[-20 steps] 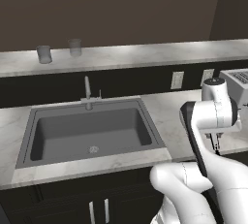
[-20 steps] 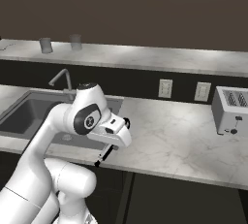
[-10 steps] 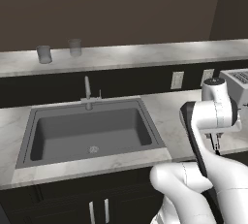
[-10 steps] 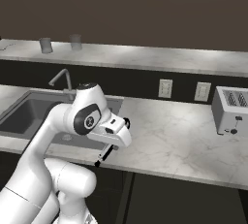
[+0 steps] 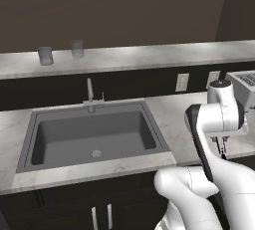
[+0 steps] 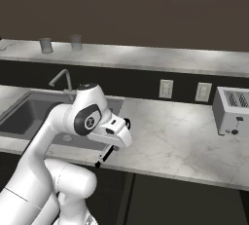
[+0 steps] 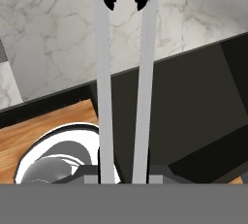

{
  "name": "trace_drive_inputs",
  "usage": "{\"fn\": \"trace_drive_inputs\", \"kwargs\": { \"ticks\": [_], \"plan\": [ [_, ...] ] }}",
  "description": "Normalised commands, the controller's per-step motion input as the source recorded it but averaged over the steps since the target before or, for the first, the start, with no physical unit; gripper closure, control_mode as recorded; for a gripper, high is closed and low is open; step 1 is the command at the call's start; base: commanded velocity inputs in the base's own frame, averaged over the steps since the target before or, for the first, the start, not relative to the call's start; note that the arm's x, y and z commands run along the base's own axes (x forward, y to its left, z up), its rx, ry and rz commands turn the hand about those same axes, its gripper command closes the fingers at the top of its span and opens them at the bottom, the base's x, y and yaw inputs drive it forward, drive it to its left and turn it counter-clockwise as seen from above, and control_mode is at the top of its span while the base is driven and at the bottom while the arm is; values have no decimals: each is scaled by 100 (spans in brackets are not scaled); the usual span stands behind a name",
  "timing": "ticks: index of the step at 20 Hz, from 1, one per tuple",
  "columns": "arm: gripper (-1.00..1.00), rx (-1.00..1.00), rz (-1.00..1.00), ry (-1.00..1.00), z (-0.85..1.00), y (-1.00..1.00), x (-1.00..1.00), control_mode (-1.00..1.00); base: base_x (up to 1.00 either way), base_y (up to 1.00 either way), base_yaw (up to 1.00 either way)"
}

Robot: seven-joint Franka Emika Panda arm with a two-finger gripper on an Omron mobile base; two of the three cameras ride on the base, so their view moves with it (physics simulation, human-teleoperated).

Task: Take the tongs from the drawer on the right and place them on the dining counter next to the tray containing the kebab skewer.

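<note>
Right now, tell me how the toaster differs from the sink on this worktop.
The toaster stands on top of the marble worktop at its right end, while the sink is sunk into it on the left. The toaster is a light silver box; the sink is a dark grey basin. The toaster is small and compact, the sink wide, with a faucet behind it. Both sit below the raised dining counter.

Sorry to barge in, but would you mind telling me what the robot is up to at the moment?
The white arm's claw is shut on a pair of silvery tongs, whose two slim arms run up the hand view to dark tips. It holds them at the front edge of the marble worktop, between the grey sink and the toaster. The raised dining counter behind carries two grey cups.
</note>
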Motion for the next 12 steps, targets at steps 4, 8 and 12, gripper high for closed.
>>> {"fn": "trace_drive_inputs", "kwargs": {
  "ticks": [4, 8, 12],
  "plan": [
    [100, 0, 0, 0, 0, 0, 0, 100, -19, 1, -6],
    [100, 0, 0, 0, 0, 0, 0, 100, -61, 19, -8],
    [100, 0, 0, 0, 0, 0, 0, 100, -62, 31, -5]
  ]
}}
